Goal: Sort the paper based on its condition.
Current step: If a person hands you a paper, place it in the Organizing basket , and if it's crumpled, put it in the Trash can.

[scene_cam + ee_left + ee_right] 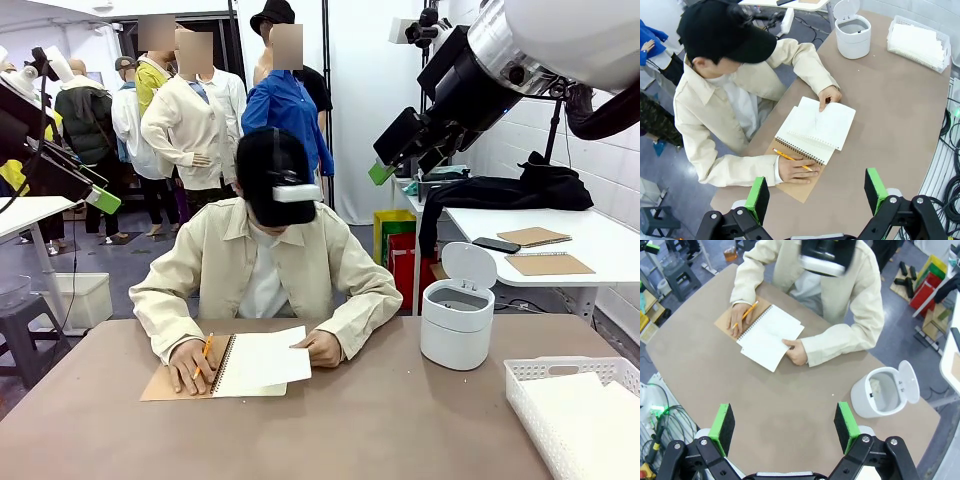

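While a person's hand [322, 348] touches the paper [268, 358] lying on the notebook [165, 386], the left gripper [816, 194] and right gripper [784, 426] hover spread wide, empty.

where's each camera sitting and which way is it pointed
Front view: fixed on the robot's side, facing the person across the table; left arm and right arm raised.
Left wrist view: on that wrist, looking down on the notebook; open left gripper at bottom.
Right wrist view: on that wrist, looking down on the table; open right gripper at bottom.
Shared: both wrist views show the notebook and white bin.
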Controlling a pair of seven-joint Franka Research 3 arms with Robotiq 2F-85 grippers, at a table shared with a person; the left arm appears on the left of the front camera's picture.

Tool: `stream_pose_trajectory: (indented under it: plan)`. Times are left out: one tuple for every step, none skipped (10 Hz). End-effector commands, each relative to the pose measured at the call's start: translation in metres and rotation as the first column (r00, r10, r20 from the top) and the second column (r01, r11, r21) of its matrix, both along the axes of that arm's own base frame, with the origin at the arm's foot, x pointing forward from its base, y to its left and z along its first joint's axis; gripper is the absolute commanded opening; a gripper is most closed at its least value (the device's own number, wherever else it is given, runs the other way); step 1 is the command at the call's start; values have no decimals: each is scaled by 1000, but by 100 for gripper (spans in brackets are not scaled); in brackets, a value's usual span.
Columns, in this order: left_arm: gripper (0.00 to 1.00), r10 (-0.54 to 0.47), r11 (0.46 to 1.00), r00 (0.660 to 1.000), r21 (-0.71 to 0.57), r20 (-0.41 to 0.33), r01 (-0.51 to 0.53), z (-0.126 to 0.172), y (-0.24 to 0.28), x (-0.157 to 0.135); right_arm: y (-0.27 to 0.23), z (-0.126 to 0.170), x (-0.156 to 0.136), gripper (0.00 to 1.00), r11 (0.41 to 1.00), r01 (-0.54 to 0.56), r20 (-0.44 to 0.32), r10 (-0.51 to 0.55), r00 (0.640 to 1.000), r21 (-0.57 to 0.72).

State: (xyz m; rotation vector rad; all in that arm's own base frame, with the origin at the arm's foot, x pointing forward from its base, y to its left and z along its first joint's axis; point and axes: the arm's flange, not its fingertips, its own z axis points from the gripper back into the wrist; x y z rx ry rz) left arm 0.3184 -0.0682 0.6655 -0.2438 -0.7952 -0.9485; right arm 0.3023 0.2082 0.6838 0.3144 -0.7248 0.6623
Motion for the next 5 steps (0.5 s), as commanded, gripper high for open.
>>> stream_pose_trajectory:
  plan:
    - [100,0,1000,1000,-3,1,0,1,1,0,1,-1,0,100,1000,-2,0,2,1000,-2]
    - [100,0,1000,1000,-3,1,0,1,1,0,1,-1,0,100,1000,-2,0,2,1000,-2]
    - [100,0,1000,1000,-3,1,0,1,1,0,1,-1,0,100,1000,-2,0,2,1000,-2]
    - [100,0,1000,1000,-3,1,0,1,1,0,1,-1,0,100,1000,-2,0,2,1000,-2]
    - [100,0,1000,1000,-3,1,0,1,1,0,1,-1,0,100,1000,-2,0,2,1000,-2]
